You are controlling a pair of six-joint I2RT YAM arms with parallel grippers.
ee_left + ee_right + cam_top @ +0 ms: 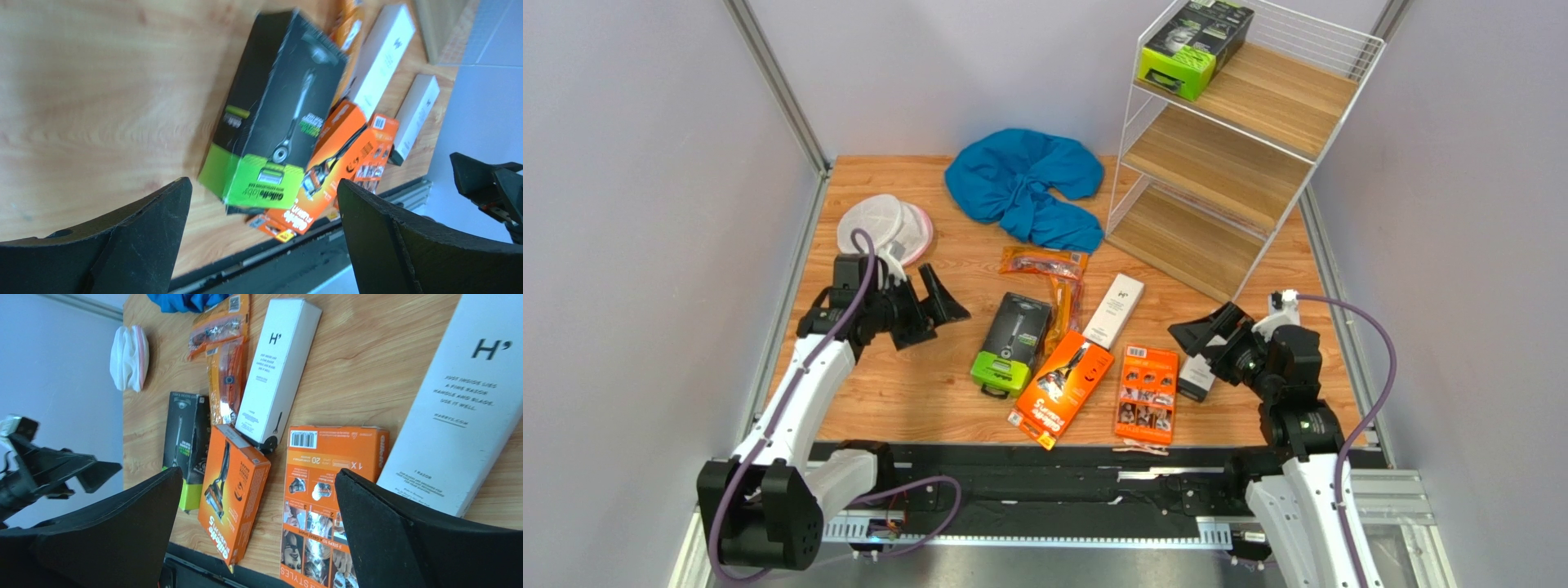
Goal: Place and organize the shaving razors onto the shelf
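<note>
Your left end effector [938, 306] hangs over the left part of the surface [891, 404] with its fingers spread wide and nothing between them. Your right end effector [1195, 341] is just as wide apart and empty, raised near the right edge, with a slim white box [1196, 377] just beside it. Most of the shaving razors lie loose in the middle of the surface between the two arms: a lime-green-and-black box [1011, 343], an orange carton [1065, 386] just beside it on the right, a flat orange carton [1146, 392] further right, a second slim white box [1114, 309] behind those, and clear orange-trimmed bags [1048, 272] at the far end of the group. One more lime-green-and-black box [1195, 43] sits on the top board of the shelf [1247, 135], which stands at the far right corner. A blue cloth [1026, 184] lies left of the shelf, and a round white mesh pouch [885, 229] lies near your left arm.
</note>
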